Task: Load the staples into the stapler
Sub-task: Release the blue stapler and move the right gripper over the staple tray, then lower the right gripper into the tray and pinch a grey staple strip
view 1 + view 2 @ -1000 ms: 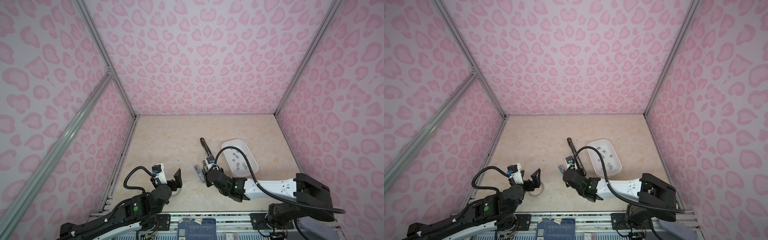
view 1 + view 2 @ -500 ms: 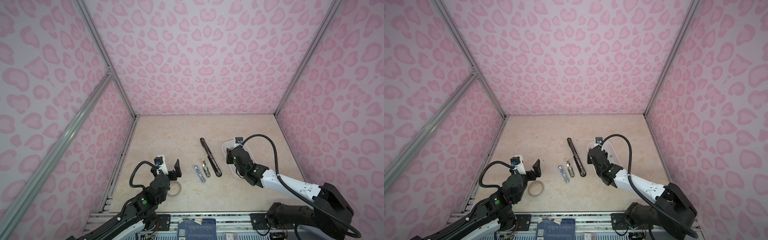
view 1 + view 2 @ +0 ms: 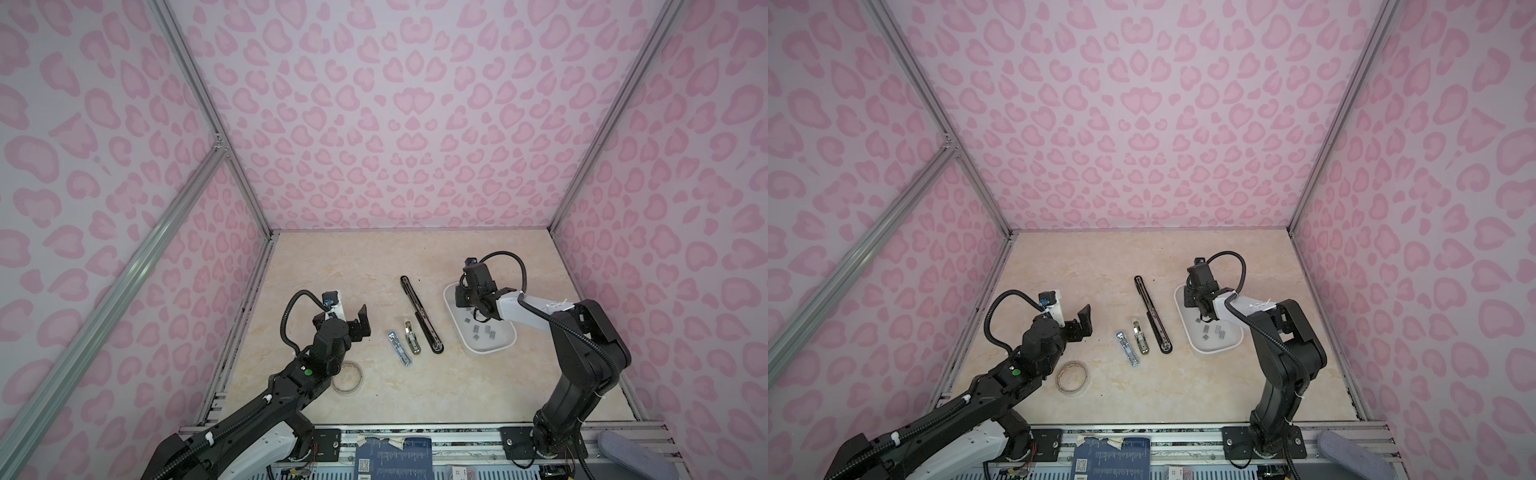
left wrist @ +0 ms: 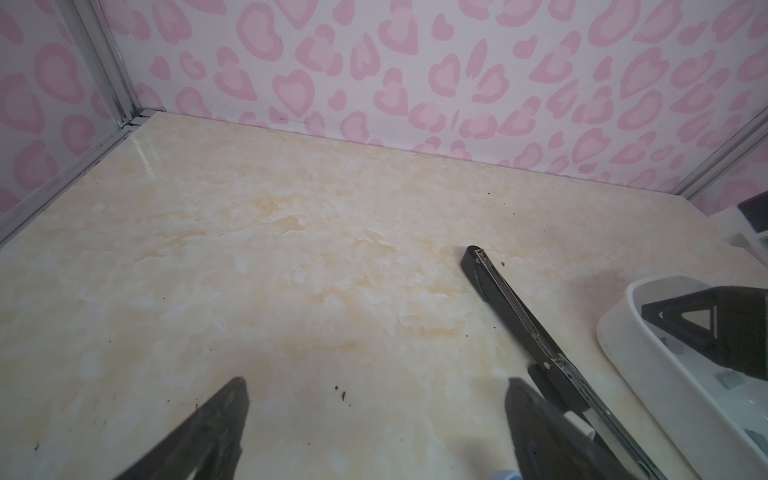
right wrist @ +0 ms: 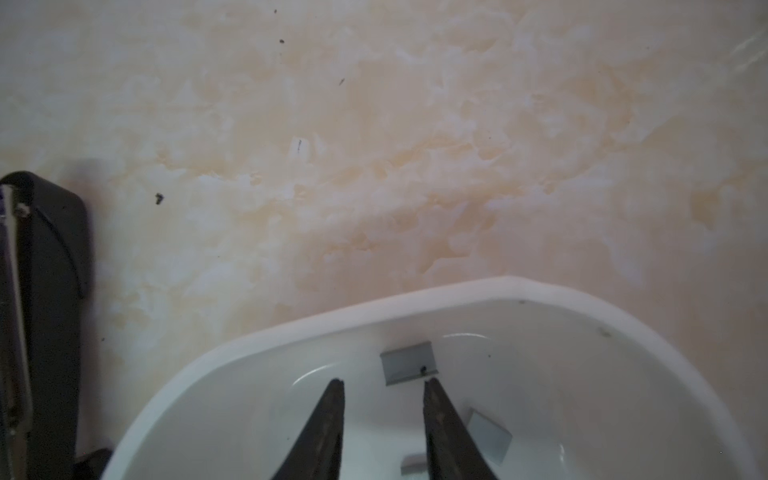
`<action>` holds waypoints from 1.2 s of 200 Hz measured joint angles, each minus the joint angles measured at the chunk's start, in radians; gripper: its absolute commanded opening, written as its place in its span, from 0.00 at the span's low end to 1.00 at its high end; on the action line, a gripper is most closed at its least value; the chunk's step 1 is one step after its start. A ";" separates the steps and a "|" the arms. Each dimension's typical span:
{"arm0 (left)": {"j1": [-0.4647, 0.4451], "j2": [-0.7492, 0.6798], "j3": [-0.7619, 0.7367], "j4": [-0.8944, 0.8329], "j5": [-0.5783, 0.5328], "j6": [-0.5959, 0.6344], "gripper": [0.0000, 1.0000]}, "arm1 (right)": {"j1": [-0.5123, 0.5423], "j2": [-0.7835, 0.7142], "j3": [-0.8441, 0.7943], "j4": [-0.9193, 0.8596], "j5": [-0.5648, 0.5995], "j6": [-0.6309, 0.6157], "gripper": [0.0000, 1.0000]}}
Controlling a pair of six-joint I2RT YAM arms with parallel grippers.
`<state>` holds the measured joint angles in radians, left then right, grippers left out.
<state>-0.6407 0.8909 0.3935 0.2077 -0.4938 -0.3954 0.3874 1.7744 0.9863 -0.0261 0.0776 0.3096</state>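
**Staples not picked up yet, right arm has swung back over the tray**

Staples (image 3: 482,330) are all sitting loose in the white tray (image 3: 490,352) toward the right edge of the worktop, a bunch of little grey strips. None are in the black stapler (image 3: 417,311), which lies opened out flat in the middle of the worktop, just left of the tray.

Big change from a second ago: the right gripper (image 3: 461,297) was reaching across the middle by the two small staplers, and now it's over the far end of the tray. In the right wrist view the right gripper (image 5: 382,382) has its jaws a bit apart with nothing between them, tips just short of one strip (image 5: 409,361), so it's holding nothing.

The left gripper (image 3: 353,328) has also moved in from the near edge and hangs left of the small silver-blue stapler (image 3: 398,348) and the small gold stapler (image 3: 411,337). Its jaws are spread wide and empty. The tape ring (image 3: 348,376) by the near left corner hasn't moved.
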 measured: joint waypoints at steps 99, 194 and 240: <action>0.000 -0.019 -0.006 0.030 0.027 0.022 0.97 | -0.114 -0.003 -0.080 0.065 -0.071 0.087 0.38; 0.000 -0.069 -0.032 0.029 0.051 0.026 0.97 | -0.092 0.047 -0.048 0.068 -0.121 0.098 0.35; 0.000 -0.085 -0.043 0.028 0.061 0.026 0.97 | -0.067 0.036 -0.064 0.070 -0.077 0.098 0.35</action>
<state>-0.6407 0.8055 0.3504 0.2359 -0.4328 -0.3695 0.3206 1.8107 0.9226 0.0441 0.0002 0.4072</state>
